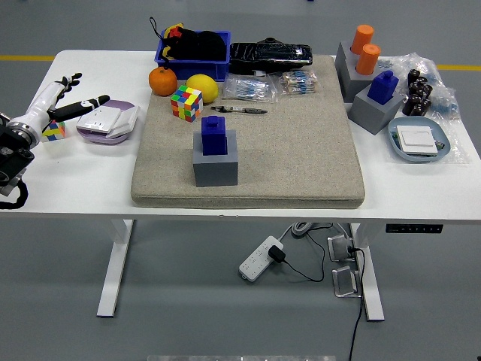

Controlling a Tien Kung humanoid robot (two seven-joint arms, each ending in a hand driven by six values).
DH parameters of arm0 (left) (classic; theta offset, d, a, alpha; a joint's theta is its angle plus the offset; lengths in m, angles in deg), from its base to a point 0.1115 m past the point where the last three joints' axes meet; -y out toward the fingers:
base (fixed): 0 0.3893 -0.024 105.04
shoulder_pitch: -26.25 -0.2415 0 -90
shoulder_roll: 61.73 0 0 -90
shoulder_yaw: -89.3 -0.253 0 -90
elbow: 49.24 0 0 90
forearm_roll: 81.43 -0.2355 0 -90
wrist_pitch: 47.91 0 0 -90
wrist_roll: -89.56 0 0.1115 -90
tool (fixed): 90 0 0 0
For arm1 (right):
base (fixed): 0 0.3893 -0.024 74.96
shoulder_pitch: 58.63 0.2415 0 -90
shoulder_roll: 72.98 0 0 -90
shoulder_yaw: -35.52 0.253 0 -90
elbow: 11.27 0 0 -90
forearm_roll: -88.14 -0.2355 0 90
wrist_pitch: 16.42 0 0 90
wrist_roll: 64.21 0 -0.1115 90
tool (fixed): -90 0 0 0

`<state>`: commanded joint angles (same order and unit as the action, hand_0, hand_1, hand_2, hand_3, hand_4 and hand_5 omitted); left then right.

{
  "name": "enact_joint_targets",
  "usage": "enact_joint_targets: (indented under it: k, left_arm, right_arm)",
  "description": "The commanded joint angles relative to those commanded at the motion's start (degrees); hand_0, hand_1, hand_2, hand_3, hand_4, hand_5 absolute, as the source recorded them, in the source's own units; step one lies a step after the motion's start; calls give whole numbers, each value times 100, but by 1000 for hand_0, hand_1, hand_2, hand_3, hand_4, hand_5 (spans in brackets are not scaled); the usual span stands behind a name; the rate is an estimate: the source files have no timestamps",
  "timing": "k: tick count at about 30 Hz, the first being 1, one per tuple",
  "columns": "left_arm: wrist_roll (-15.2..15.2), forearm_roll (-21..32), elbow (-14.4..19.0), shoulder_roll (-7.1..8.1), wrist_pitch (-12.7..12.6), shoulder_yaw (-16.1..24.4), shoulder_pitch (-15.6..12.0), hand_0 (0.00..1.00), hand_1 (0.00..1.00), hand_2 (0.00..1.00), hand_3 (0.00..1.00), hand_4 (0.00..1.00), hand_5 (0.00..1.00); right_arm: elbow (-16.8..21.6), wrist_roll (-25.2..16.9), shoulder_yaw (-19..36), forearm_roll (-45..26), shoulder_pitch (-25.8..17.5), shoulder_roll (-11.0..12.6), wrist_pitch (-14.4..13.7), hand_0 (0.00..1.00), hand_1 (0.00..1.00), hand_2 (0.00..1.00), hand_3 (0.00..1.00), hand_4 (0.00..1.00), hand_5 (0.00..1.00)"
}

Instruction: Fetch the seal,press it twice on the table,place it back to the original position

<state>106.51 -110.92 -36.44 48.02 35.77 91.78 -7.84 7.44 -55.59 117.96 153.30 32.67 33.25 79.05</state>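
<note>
Left hand [62,99] at the far left edge over the white table [406,188], black fingers spread loose, black thumb pointing right toward the lilac-and-white dish-shaped object [107,121]; holds nothing. Small multicoloured cube [52,131] sits just below the hand, partly hidden by it. Right arm out of frame. Dark blue block-shaped seal [213,134] stands upright in the grey square holder [216,163], on the beige fabric mat [301,143], left of mat centre, well apart from the hand. Rubik's-style colour cube [186,102] at the mat's far-left corner, orange fruit [162,80] and yellow lemon [201,87] on either side just behind it. Blue plastic bin [192,51] with dark items at the far edge, black glossy pouch [270,55] beside it, clear bags of small parts [270,86] in front of the pouch, dark pen-like tool [239,110] lying on the mat near them. Right side: second blue seal [384,85] in a grey holder [373,111], two orange cylinders [366,48] in a grey block [349,75] behind it, light blue tray [421,141] holding a white square piece, bagged dark cylindrical items [419,92] at the far right.
</note>
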Motion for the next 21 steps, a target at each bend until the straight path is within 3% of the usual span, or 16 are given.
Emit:
enact_joint_targets:
  k: [3, 4, 9, 21]
  left_arm:
    - [-134, -451, -121, 37, 27, 328, -42, 953, 998, 998, 978, 976, 637]
    - [-144, -515, -141, 49, 24, 379, -55, 938, 976, 955, 929, 962, 629]
    - [-113, -376, -172, 137, -45, 317, -132, 938, 976, 955, 929, 962, 629]
    - [-26, 33, -124, 176, -143, 125, -160, 923, 951, 934, 919, 942, 613]
  right_arm:
    - [3, 3, -27, 0, 13, 3, -1, 814, 715, 684, 692, 727, 506]
    - [5, 3, -33, -3, 18, 6, -5, 814, 715, 684, 691, 727, 506]
    - [10, 11, -59, 0, 57, 27, -18, 814, 715, 684, 691, 727, 506]
    - [2, 32, -145, -12, 72, 65, -2, 814, 715, 684, 692, 728, 505]
